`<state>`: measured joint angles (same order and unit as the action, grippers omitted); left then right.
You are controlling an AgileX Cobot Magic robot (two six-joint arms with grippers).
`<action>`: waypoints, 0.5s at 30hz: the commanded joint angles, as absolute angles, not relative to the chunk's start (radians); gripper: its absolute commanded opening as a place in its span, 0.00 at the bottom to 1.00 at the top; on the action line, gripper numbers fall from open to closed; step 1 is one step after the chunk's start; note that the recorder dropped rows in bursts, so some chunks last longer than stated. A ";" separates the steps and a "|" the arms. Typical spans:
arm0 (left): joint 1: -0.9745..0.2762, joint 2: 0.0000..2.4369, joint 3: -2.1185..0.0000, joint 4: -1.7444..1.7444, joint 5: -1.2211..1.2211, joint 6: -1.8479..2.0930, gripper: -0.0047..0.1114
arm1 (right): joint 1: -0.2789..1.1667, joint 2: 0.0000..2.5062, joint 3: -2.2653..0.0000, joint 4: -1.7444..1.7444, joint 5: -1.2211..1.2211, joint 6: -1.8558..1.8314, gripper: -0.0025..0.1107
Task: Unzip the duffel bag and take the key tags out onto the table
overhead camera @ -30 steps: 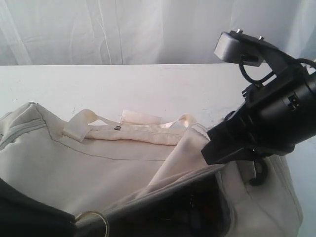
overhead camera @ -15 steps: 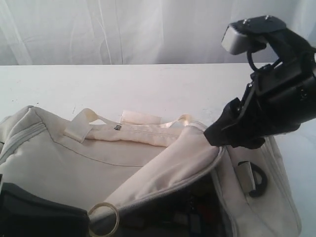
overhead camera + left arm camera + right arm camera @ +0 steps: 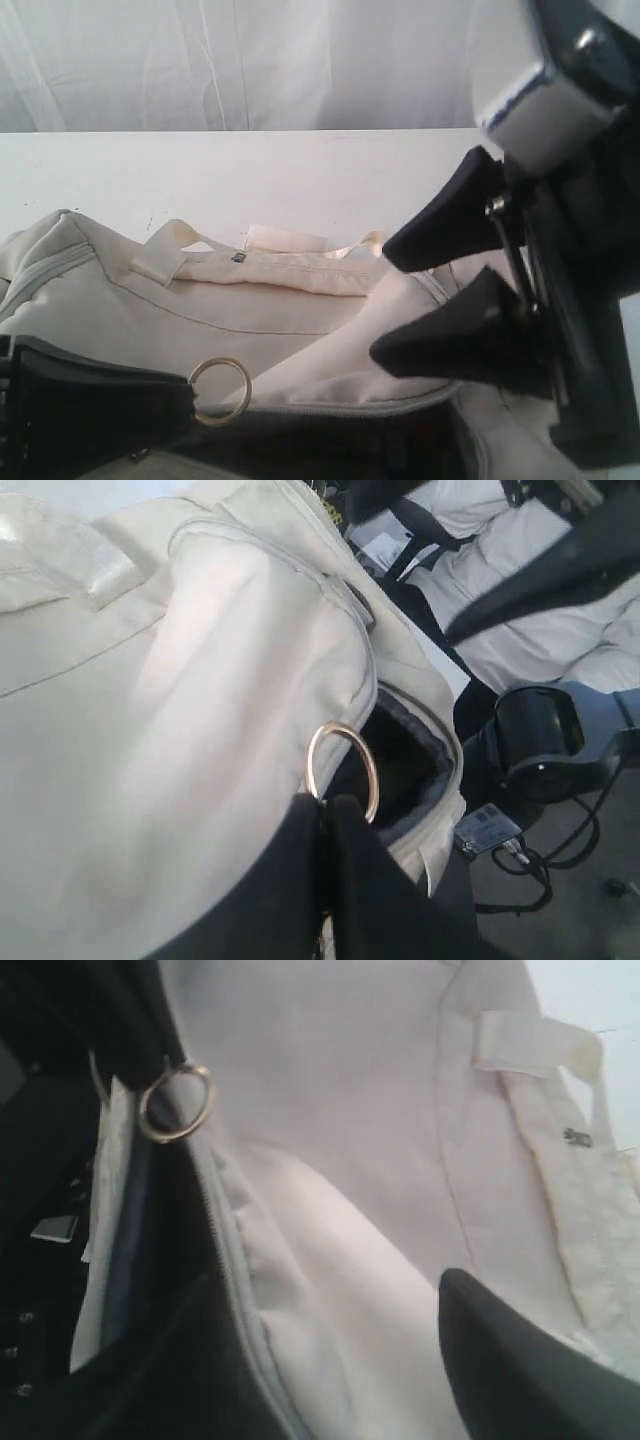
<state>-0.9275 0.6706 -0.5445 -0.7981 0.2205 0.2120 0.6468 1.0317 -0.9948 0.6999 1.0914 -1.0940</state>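
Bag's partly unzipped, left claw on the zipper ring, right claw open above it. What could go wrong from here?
1. The left claw pinches only the thin ring; it may slip out and let the flap drop over the opening.
2. The open right claw hangs close over the bag; reaching in, a finger could snag fabric or the zipper edge.
3. No key tags show in the dark opening, so a grab may catch lining instead.
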 commanded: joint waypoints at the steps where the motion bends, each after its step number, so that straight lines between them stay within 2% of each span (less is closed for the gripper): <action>1: -0.931 0.671 -0.554 -0.914 0.142 0.198 0.04 | 0.738 1.030 -0.935 0.695 1.010 -1.129 0.58; 8: -0.931 0.677 -0.554 -0.987 0.131 0.198 0.04 | 0.882 1.080 -0.858 0.698 0.755 -1.175 0.60; 15: -0.931 0.677 -0.554 -0.994 0.094 0.155 0.04 | 0.995 1.202 -0.857 0.743 0.657 -1.175 0.60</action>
<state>-0.9275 0.6891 -0.5445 -0.9217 0.1757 0.1903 0.9614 1.1727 -0.8648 0.7198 0.7157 -1.1616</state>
